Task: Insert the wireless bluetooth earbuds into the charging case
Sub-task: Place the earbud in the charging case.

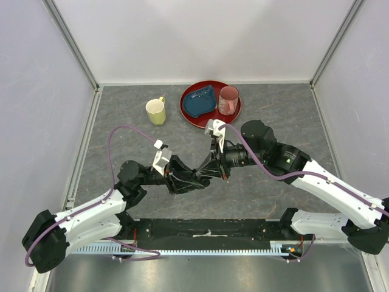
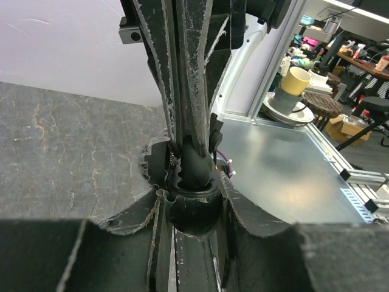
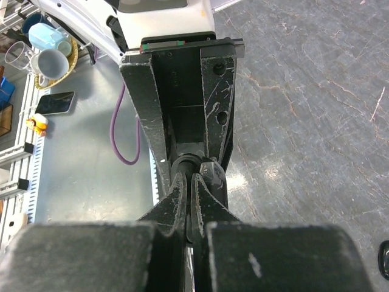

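Left tool [image 2: 193, 204] clamped on a small black piece [image 2: 196, 173] — earbud or case, too buried to tell. Right tool [image 3: 191, 207] pinched tight, tips against it, over the grey stone surface [image 1: 285, 121] — red tray [image 1: 193, 121] far back.

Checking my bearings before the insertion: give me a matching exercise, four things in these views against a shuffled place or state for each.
Things:
1. yellow mug
2. pink mug
3. dark blue object
4. right arm's fingers

Places or states:
A. on the right part of the red plate
B. shut, meeting the left arm's fingers at mid-table
C. on the bare table, left of the plate
D. on the plate's left part

Pairs: 1-C, 2-A, 3-D, 4-B
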Motion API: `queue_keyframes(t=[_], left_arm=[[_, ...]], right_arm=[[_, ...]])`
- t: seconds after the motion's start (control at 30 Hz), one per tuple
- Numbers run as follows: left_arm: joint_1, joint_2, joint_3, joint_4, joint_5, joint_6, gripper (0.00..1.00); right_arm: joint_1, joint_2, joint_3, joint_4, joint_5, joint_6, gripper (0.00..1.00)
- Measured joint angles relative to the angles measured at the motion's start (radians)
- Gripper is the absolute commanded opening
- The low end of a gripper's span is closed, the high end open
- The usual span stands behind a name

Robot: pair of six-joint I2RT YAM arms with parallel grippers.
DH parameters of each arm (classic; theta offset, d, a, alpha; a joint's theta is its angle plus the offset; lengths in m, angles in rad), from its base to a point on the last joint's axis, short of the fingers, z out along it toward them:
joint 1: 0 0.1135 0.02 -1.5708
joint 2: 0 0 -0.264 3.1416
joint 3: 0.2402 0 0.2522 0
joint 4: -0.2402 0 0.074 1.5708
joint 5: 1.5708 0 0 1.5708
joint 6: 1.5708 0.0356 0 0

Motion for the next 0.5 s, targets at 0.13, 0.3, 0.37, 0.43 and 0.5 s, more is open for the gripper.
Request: queue_keyframes(t=[0.13,0.3,0.37,0.43,0.5], left_arm=[[0.0,0.012,0.007,0.009,0.014,-0.01,0.02],[0.0,0.017,0.007,0.019,0.021,-0.02,0.02],[0.0,0.016,0.007,0.021,0.021,-0.02,0.02],[0.0,0.016,0.007,0.023,0.021,-0.02,0.02],[0.0,0.016,0.007,0.023,0.019,-0.02,0.02]], right_arm=[[0.005,0.008,0.0,0.0,0.005,-0.006,0.0],[0.012,0.012,0.0,0.0,0.006,-0.011,0.0],[0.016,0.012,-0.001,-0.001,0.008,-0.014,0.0],[0.018,0.012,-0.002,-0.001,0.009,-0.018,0.0],[0.02,0.013,-0.004,-0.003,0.011,-0.022,0.0]])
